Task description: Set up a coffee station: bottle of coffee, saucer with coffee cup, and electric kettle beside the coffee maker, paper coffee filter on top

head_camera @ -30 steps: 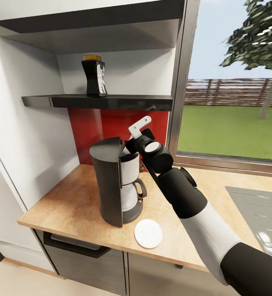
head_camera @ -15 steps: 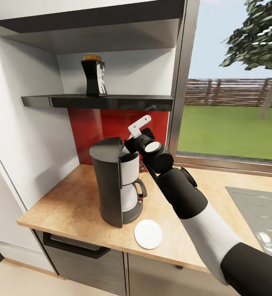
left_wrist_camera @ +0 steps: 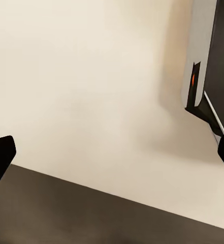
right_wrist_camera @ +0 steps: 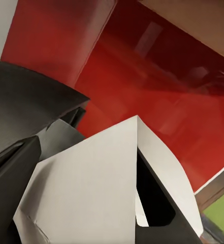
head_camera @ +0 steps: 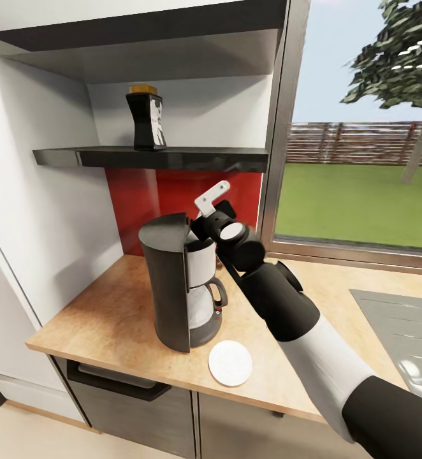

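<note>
Nearest to us on the kitchen countertop (head_camera: pixel 115 319) we count one saucer (head_camera: pixel 230 362), a flat white round plate lying close to the front edge, just in front of and slightly to the right of the coffee maker (head_camera: pixel 182 280). It lies apart from the machine's base.

Behind it stands that one coffee maker, dark grey, with its white filter basket and glass carafe facing right and its top lying flat.

We see one arm reaching across the worktop from the lower right: our right arm, black and white, ending at the right gripper (head_camera: pixel 206 213) just above the open top of the machine. The two fingers are clamped on one paper coffee filter (right_wrist_camera: pixel 91 188), a white cone. In the right wrist view the paper sits between the dark fingers, with the machine's grey lid beside it and the red backsplash (right_wrist_camera: pixel 157 71) behind. In the head view a white strip sticks up from the gripper toward the red wall.

In the left wrist view the left gripper (left_wrist_camera: pixel 112 155) shows two dark fingertips set wide apart, with nothing between them, over a pale floor.

Farthest up, on the one kitchen shelf (head_camera: pixel 153 157), stands a single bottle of coffee (head_camera: pixel 146 118), upright, dark with a golden lid. To the right we count one window (head_camera: pixel 364 127).
</note>
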